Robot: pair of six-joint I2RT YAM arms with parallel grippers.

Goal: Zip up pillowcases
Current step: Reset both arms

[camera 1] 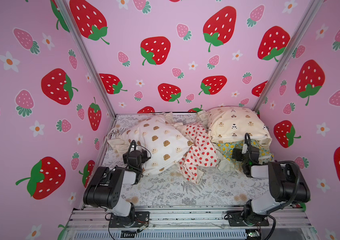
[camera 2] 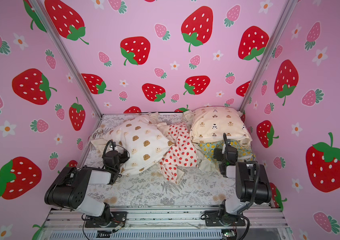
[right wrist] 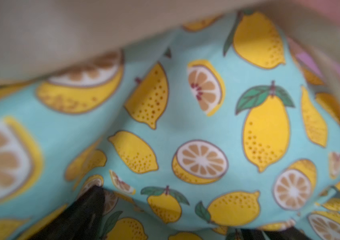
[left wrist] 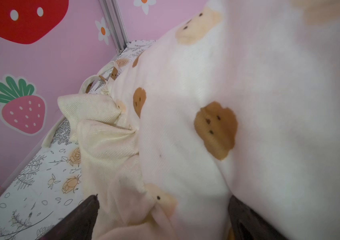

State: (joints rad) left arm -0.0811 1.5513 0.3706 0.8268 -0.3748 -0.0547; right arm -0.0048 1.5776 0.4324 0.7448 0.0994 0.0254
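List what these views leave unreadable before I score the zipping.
- Zippers: none visible in any view; likely under folds.
- Lemon pillowcase: mostly buried under the bear-and-panda pillowcase in both top views; right wrist view blurred.
- Left pincer, right pincer: fingers cut off behind the tips by wrist-view edges; wrists cover them from above.
- Strawberry pillowcase: crumpled, opening untraceable.

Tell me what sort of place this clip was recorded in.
Probably a staged robot test booth, not a real bedroom: strawberry-print panels on aluminium posts, robot arms bolted to a metal rail, and pillowcases heaped on a fern-print sheet.
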